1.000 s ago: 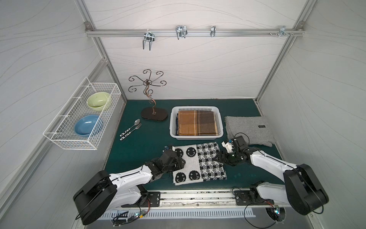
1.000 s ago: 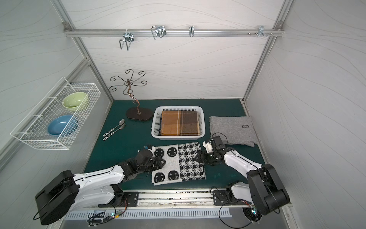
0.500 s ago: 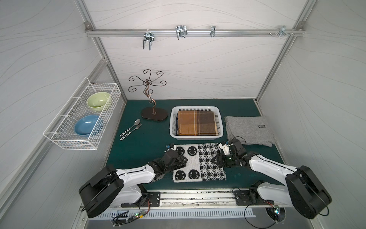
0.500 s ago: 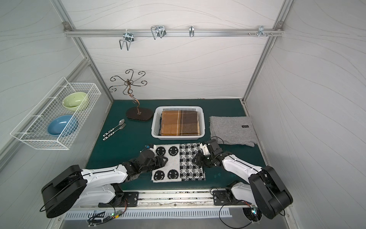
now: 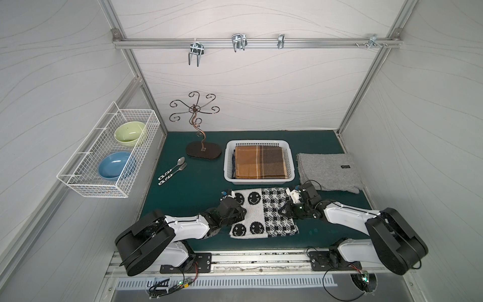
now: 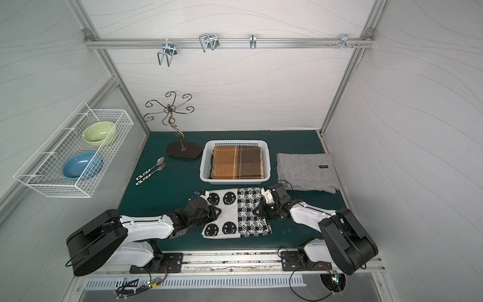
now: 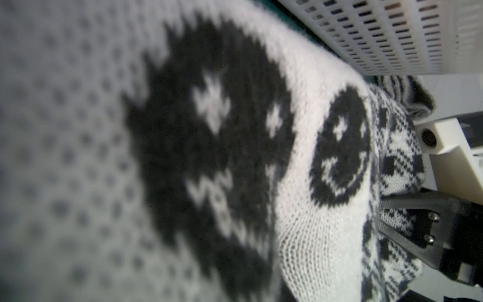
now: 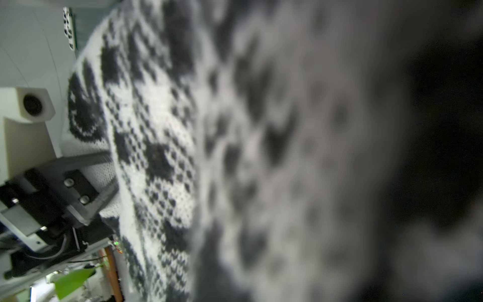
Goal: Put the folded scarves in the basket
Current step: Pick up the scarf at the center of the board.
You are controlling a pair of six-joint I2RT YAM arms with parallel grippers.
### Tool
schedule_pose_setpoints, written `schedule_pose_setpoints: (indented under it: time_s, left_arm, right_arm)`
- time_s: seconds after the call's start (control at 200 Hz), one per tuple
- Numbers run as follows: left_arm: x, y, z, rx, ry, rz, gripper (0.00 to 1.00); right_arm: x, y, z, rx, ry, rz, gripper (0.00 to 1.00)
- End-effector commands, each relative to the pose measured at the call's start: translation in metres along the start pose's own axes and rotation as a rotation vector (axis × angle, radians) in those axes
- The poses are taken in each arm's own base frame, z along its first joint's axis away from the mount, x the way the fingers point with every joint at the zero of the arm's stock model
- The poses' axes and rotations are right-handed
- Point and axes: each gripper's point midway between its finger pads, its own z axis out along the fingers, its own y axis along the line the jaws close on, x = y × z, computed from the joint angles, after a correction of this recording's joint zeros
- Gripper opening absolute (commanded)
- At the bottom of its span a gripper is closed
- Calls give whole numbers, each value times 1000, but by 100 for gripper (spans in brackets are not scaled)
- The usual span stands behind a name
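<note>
The folded scarf (image 5: pixel 261 213) (image 6: pixel 235 213), a black-and-white knit with smiley faces and houndstooth, lies on the green mat just in front of the basket (image 5: pixel 257 142) (image 6: pixel 236 142). A brown plaid cloth (image 5: pixel 260 162) fills the basket. My left gripper (image 5: pixel 241 210) (image 6: pixel 217 209) is shut on the scarf's left edge. In the right wrist view its fingers (image 8: pixel 104 193) pinch white knit. My right gripper (image 5: pixel 283 209) (image 6: pixel 257 209) is shut on the right edge. In the left wrist view its fingers (image 7: pixel 407 202) clamp houndstooth fabric. The scarf (image 7: pixel 300 157) hides each wrist camera's own jaws.
A grey folded cloth (image 5: pixel 329 171) lies right of the basket, close behind my right wrist. A spoon and fork (image 5: pixel 173 170) and a metal jewellery stand (image 5: pixel 202 151) sit at the left. A white wire rack (image 5: pixel 78 180) with two bowls hangs on the left wall.
Both grippers slid inward over the scarf's side edges and closed on them. The right one came in from beside the scarf. The scarf's edges are slightly bunched.
</note>
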Motion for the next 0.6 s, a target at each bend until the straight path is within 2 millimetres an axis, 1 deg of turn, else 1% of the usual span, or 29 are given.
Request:
schedule_pose_setpoints:
  time_s: [0.0, 0.11, 0.255, 0.4, 0.54, 0.59]
  left_arm:
    - [23, 20, -6, -76, 98, 29, 0]
    - [18, 15, -12, -82, 90, 43, 0]
    - [11, -3, -24, -46, 84, 57, 0]
    - [0, -26, -43, 3, 57, 71, 0]
    - [-15, -47, -65, 23, 23, 101, 0]
    - [-22, -59, -74, 42, 9, 112, 0]
  right_arm:
    - [23, -6, -6, 34, 62, -1, 0]
    - [18, 8, -18, 7, 40, -26, 0]
    - [14, 25, -33, -10, 19, -48, 0]
    - [9, 42, -49, -36, -8, -73, 0]
    - [1, 69, -72, -70, -47, -114, 0]
    - [-4, 80, -81, -83, -62, -133, 0]
